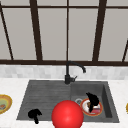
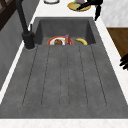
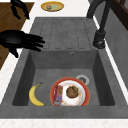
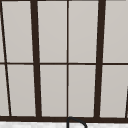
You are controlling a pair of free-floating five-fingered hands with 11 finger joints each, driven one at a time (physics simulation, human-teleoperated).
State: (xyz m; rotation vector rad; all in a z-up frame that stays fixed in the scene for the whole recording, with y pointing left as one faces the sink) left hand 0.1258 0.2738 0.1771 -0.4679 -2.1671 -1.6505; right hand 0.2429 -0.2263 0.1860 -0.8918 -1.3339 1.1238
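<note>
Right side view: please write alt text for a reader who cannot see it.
A black hand with straight fingers hovers over the left rim of a grey sink. In the basin lie a banana and a red plate of food; a black tap stands behind.

Plate (image 3: 70, 94) in the sink basin (image 3: 42, 72), banana (image 3: 35, 95) just left of it

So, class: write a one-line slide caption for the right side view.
Open right hand hovers beside sink basin holding a banana and a red plate of food.
</note>
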